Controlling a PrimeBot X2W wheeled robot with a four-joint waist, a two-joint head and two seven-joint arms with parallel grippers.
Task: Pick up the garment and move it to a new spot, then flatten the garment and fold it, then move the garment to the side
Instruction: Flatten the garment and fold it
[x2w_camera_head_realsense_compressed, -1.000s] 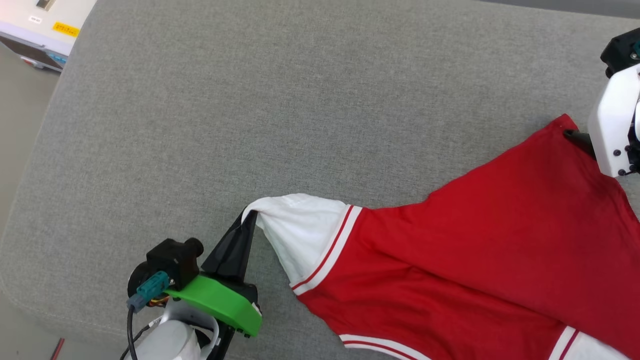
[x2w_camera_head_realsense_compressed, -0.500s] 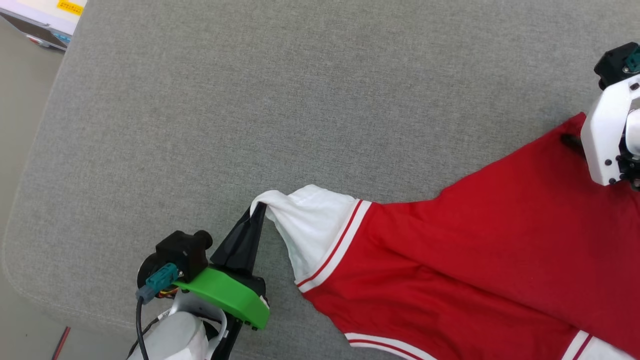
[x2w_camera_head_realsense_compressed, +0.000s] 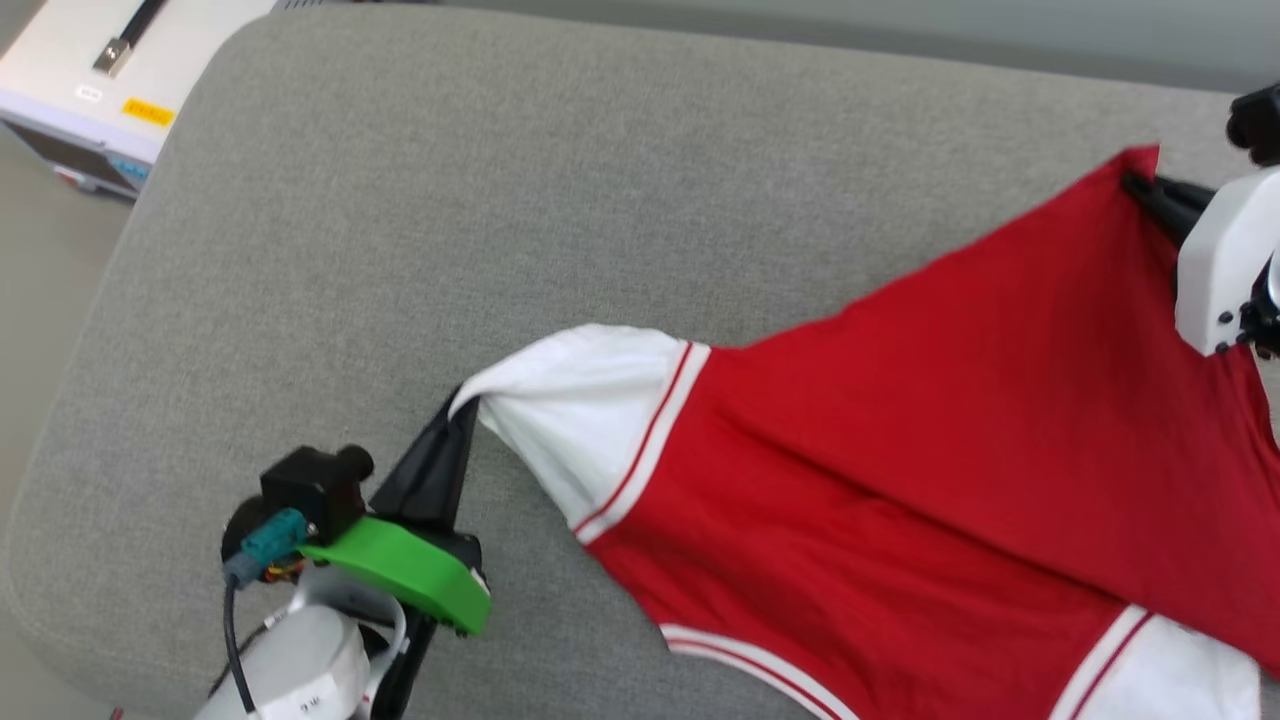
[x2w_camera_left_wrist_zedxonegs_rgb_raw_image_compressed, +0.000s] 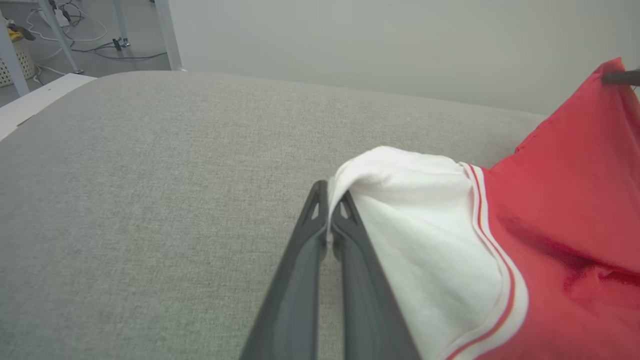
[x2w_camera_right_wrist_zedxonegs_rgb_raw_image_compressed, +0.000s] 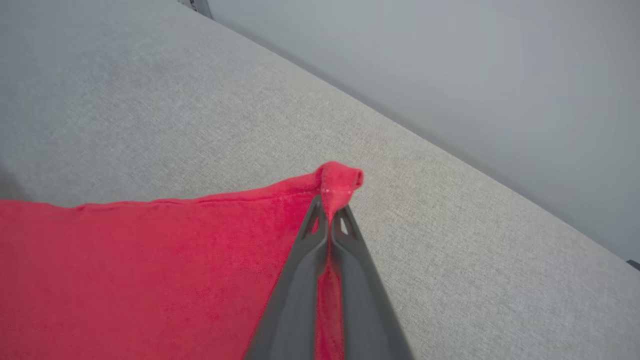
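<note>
The garment (x2w_camera_head_realsense_compressed: 900, 470), a red jersey with white sleeves and striped trim, stretches across the grey cushion from lower left to upper right. Its printed side does not show. My left gripper (x2w_camera_head_realsense_compressed: 462, 408) is shut on the tip of the white sleeve (x2w_camera_left_wrist_zedxonegs_rgb_raw_image_compressed: 400, 200), held between the dark fingers (x2w_camera_left_wrist_zedxonegs_rgb_raw_image_compressed: 300, 280). At the upper right, my right gripper (x2w_camera_head_realsense_compressed: 1135, 182) is shut on a red corner of the garment (x2w_camera_right_wrist_zedxonegs_rgb_raw_image_compressed: 340, 180), which bunches above the fingers (x2w_camera_right_wrist_zedxonegs_rgb_raw_image_compressed: 300, 280). The cloth hangs lifted between both grips.
The grey upholstered cushion (x2w_camera_head_realsense_compressed: 400, 200) has rounded edges at the left and far side. A white box with a yellow label (x2w_camera_head_realsense_compressed: 90, 90) sits beyond its upper left corner. Table legs and cables (x2w_camera_left_wrist_zedxonegs_rgb_raw_image_compressed: 75, 30) stand on the floor behind.
The head camera has tilted, so the whole picture shifted. The left gripper stays shut on the garment; the right one has closed on its red corner.
</note>
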